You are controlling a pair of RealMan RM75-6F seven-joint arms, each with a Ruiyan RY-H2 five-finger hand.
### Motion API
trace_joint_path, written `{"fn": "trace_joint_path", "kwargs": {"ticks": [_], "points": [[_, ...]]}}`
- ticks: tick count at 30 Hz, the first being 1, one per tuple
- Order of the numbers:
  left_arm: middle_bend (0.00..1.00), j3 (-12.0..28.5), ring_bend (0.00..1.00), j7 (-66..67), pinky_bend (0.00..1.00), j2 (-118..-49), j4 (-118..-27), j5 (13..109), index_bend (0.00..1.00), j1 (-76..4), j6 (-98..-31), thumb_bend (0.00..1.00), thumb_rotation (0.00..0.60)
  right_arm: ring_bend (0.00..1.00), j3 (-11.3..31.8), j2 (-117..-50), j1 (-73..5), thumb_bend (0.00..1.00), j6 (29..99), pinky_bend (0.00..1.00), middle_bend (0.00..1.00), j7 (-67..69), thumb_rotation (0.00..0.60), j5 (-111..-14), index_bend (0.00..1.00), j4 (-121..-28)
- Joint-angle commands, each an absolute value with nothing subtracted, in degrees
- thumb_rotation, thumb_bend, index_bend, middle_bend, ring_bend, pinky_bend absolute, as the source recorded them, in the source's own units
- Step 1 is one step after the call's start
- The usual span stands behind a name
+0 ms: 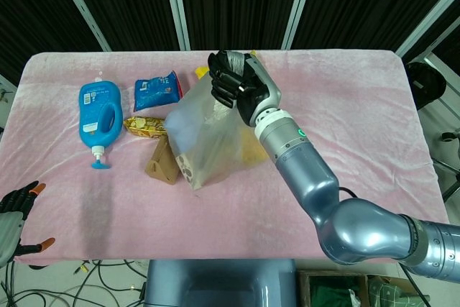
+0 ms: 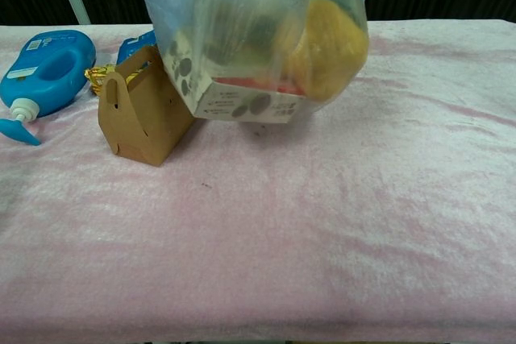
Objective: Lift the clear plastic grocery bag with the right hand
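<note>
Lift step, late stage: right hand (image 1: 237,85) grasps the gathered neck of the clear plastic grocery bag (image 2: 250,38), hanging just beside the brown paper box (image 2: 145,106). Next: steady raising, likely.

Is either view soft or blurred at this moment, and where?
Chest view: the clear plastic grocery bag and its contents look smeared, while the brown paper box and tablecloth stay sharp. Head view: mostly crisp, the right hand and the bag it grips only slightly soft.
</note>
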State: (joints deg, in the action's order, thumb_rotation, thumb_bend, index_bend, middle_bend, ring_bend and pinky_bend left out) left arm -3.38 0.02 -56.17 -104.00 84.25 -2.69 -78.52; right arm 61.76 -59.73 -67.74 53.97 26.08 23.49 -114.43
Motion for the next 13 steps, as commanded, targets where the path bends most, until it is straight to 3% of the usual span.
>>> {"fn": "trace_joint_path", "kwargs": {"ticks": [1, 13], "points": [[0.00, -3.4, 0.00, 0.0, 0.00, -56.2, -104.0, 84.2, 0.00, -2.7, -78.5, 0.00, 0.600, 1.00, 61.7, -60.2, -68.9, 0.71, 54.3, 1.00, 1.00, 25.9, 0.600, 23.5, 0.97, -113.9], [0.00, -3.4, 0.00, -0.1, 0.00, -56.1, -104.0, 84.4, 0.00, -2.7, -78.6, 0.00, 0.600, 1.00, 62.3, -60.5, -71.9, 0.71, 56.2, 1.00, 1.00, 24.6, 0.600, 24.4, 0.97, -112.5]]}}
